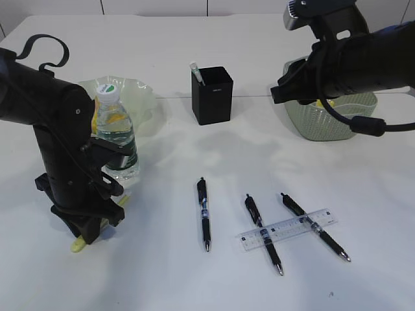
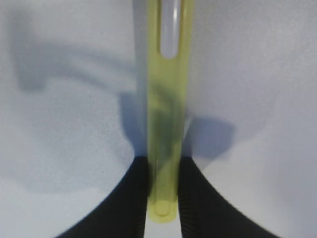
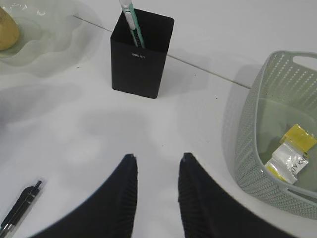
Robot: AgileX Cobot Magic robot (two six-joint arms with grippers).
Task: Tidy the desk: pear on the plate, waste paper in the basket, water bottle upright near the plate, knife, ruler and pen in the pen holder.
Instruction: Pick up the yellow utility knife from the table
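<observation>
- Exterior view: left gripper (image 1: 87,234) is down on the desk (image 1: 162,272) beside the upright water bottle (image 1: 117,133), a yellow knife (image 1: 78,245) poking out beneath it.
- Left wrist view: jaws close against both sides of the yellow knife (image 2: 167,124), its near end between the fingertips, long axis running straight away from the camera.
- Right wrist view: right gripper (image 3: 157,166) hovers empty, jaws apart, between pen holder (image 3: 138,57) and basket (image 3: 247,148).
</observation>
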